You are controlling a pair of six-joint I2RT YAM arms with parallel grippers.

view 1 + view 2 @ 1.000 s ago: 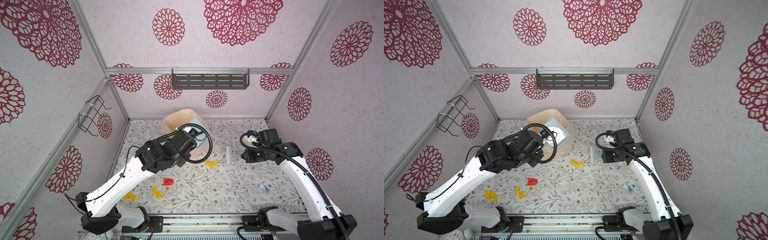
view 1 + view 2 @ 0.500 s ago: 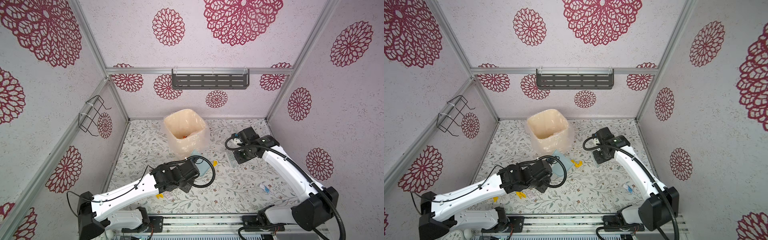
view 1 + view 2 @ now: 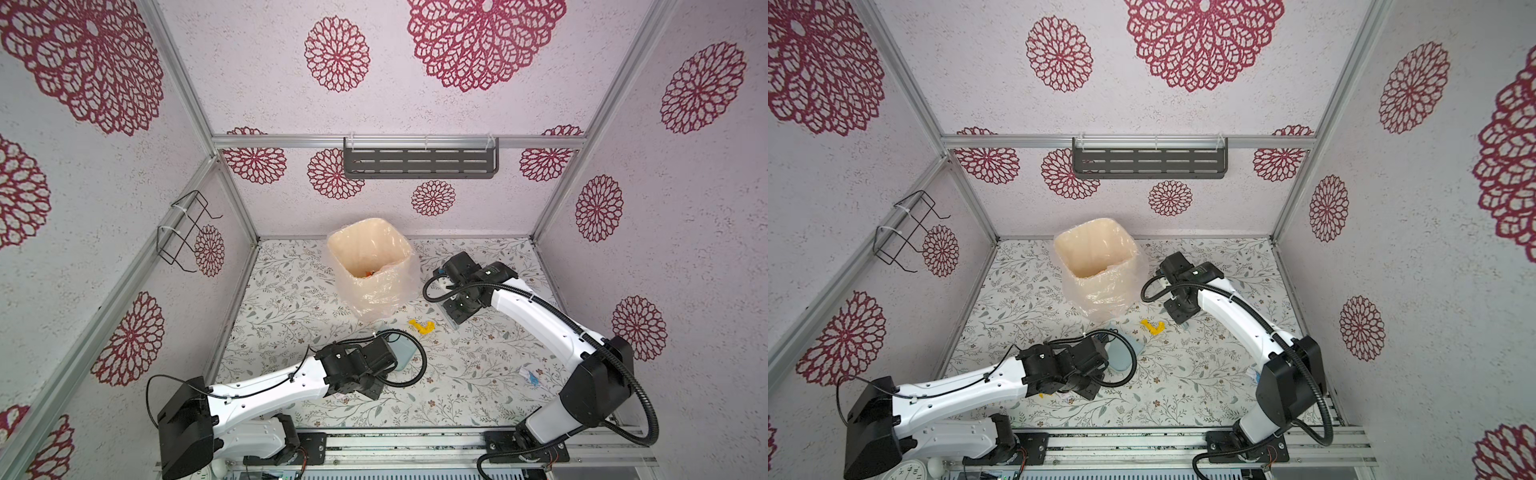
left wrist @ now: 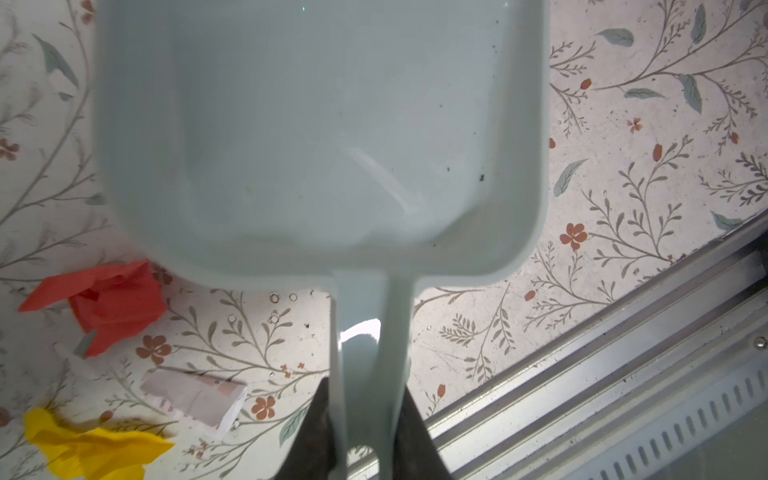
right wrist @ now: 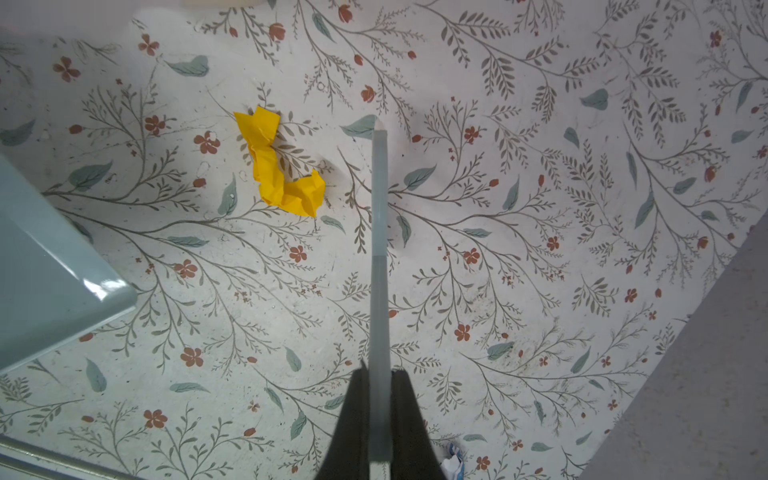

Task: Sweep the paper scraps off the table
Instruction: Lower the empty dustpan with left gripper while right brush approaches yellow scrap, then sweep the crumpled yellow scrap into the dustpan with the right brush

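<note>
Both top views: leafy-print bench point(image 3: 286, 299) boxed by rosette walls point(image 3: 665, 208); lined bin point(image 3: 370, 266) at back; yellow scrap point(image 3: 422, 327) on open bench just past dustpan point(image 3: 402, 353); white-blue scrap point(image 3: 530, 374) near right wall; left wrist alone shows red scrap point(image 4: 108, 305), with white scrap point(image 4: 195, 399) and second yellow scrap point(image 4: 91, 444) behind the dustpan, front rail point(image 4: 602, 374) close; left claw point(image 4: 361, 440) clenched on dustpan handle; right claw point(image 5: 380, 415) clenched on brush point(image 5: 380, 208).

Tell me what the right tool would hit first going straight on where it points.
Likely the table just past the tip of its brush; the yellow paper scrap lies off that line. Depth is unclear.
</note>
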